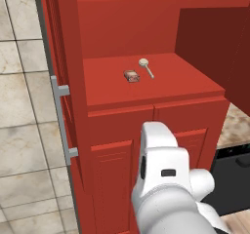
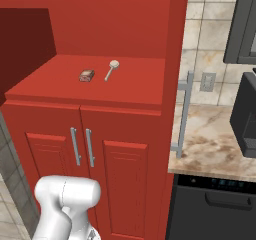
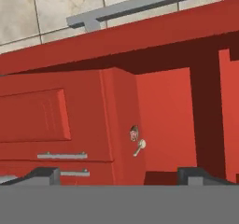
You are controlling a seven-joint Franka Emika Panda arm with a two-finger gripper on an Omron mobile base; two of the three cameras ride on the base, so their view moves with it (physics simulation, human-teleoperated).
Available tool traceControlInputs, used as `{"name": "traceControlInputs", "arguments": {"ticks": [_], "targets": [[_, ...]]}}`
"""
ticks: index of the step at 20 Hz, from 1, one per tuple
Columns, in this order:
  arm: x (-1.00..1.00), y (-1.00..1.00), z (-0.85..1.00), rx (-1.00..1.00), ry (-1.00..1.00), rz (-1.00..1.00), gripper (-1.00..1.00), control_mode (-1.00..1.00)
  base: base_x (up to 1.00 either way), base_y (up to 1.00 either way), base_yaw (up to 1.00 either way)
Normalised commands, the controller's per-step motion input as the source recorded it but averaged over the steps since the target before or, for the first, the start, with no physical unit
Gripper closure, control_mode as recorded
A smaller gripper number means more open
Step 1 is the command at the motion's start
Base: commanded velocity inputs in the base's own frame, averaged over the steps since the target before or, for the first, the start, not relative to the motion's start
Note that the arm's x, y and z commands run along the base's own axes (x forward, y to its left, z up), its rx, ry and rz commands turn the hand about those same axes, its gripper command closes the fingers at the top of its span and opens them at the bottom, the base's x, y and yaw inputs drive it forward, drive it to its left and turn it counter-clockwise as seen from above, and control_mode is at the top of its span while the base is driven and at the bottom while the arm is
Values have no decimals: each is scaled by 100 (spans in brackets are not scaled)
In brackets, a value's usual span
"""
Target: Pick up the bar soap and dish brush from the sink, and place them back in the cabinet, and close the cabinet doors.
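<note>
The bar soap (image 1: 131, 76) (image 2: 86, 75), a small orange-brown block, lies on the bottom red shelf of the cabinet (image 1: 146, 94) (image 2: 100, 96). The dish brush (image 1: 146, 67) (image 2: 111, 69) lies just beside it, pale head toward the back. Both cabinet doors stand swung wide, seen edge-on: the left one (image 1: 49, 57) and the right one (image 2: 177, 59), each with a long silver handle. In the hand view my gripper (image 3: 120, 176) is open and holds nothing, well back from the shelf, with the soap (image 3: 134, 133) and brush (image 3: 140, 147) small and far ahead. The sink is out of view.
Below the shelf are two smaller shut red doors with short handles (image 2: 82, 146). Right of the cabinet runs a marble counter (image 2: 210, 144) over a dark dishwasher (image 2: 215, 204), with a dark appliance (image 2: 246, 114) on it. A tiled wall lies to the left.
</note>
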Motion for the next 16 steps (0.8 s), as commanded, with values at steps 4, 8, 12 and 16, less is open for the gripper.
{"name": "traceControlInputs", "arguments": {"ticks": [4, 8, 12, 16], "targets": [[0, 47, 0, -8, 0, 5, -100, -100, 0, 0, 0], [0, 47, 0, -8, 0, 5, -100, -100, 0, 0, 0], [0, 44, 0, -8, 0, 5, -100, -100, 0, 0, 0], [3, 42, 0, -7, 0, 5, -100, -100, 0, 0, 0]]}}
